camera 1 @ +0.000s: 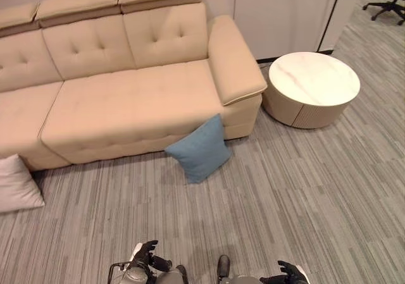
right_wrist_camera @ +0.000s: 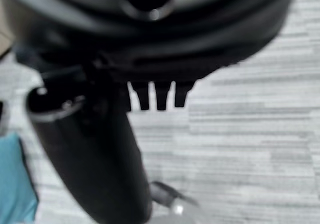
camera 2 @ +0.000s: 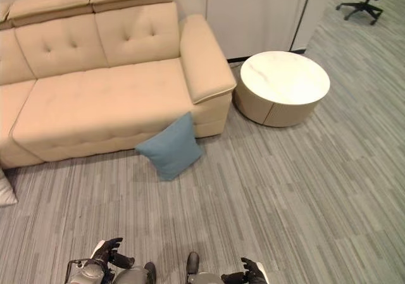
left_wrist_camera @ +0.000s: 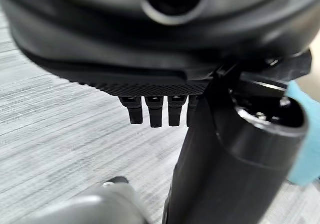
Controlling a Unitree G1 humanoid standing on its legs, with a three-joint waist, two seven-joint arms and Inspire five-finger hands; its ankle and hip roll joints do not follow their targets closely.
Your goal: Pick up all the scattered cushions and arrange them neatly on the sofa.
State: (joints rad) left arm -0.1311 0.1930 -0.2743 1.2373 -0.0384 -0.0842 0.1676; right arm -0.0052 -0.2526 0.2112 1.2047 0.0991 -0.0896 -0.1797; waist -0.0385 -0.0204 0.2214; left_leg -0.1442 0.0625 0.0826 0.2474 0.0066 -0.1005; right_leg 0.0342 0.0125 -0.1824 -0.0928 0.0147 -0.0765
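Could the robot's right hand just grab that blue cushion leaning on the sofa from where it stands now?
Probably not yet. The right hand hangs low by the body, empty, and a broad stretch of bare carpet lies between it and the blue cushion. Nothing blocks the way, so it likely needs to step closer first.

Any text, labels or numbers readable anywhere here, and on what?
None: no readable text on the sofa, blue cushion, white cushion, round table or carpet. Both hands hang low, left hand and right hand, holding nothing.
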